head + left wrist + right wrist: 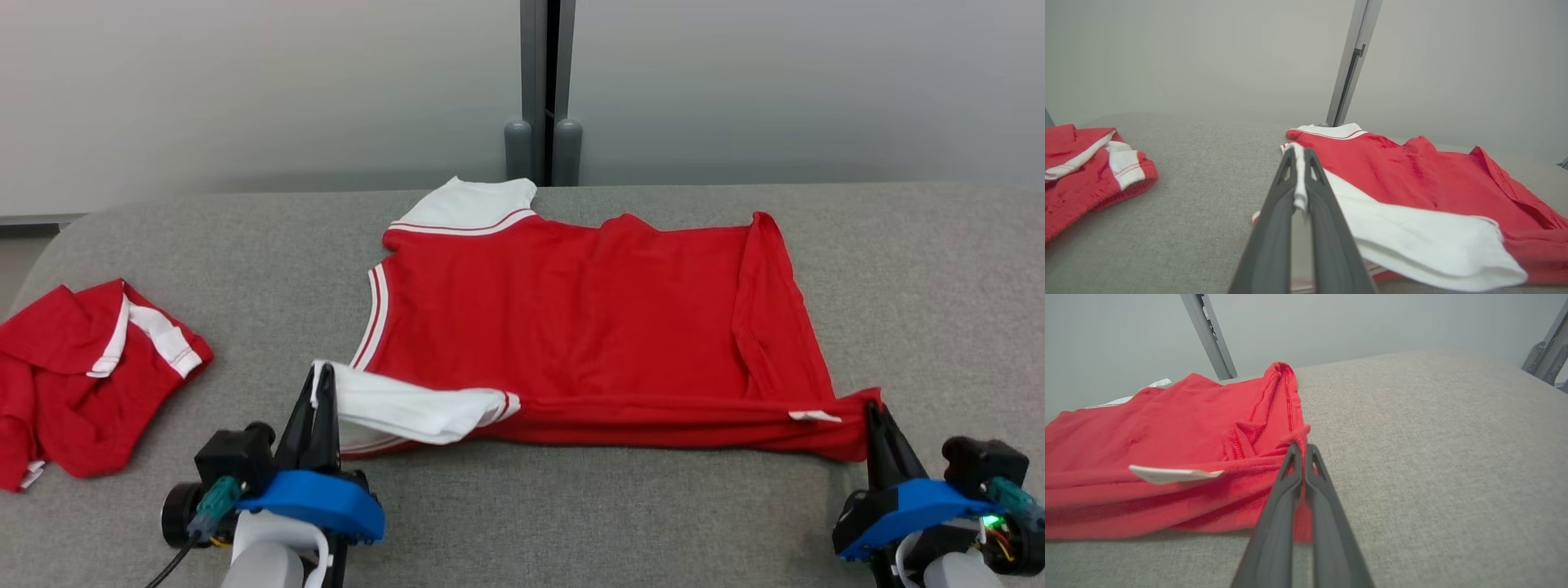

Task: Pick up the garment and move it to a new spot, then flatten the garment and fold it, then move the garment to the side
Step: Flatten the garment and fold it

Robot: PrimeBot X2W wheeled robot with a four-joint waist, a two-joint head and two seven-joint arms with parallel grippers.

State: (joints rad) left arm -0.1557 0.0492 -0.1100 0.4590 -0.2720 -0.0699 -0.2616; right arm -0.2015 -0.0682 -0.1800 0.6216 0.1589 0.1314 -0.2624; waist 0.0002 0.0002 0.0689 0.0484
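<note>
**Left gripper (325,371) and right gripper (872,408) both clamped on the garment (588,327)**

Head view: I see it stretched between them, lying ahead of both. Left wrist: jaws nip its white sleeve, red body rightward. Right wrist: jaws pinch a red corner, cloth spreading left

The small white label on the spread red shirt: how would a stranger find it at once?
On the grey fabric table lies a red shirt with white sleeves. At its near edge, beside the right gripper, sits the small white label. Unlike the sleeves, it is a tiny flat strip.
</note>
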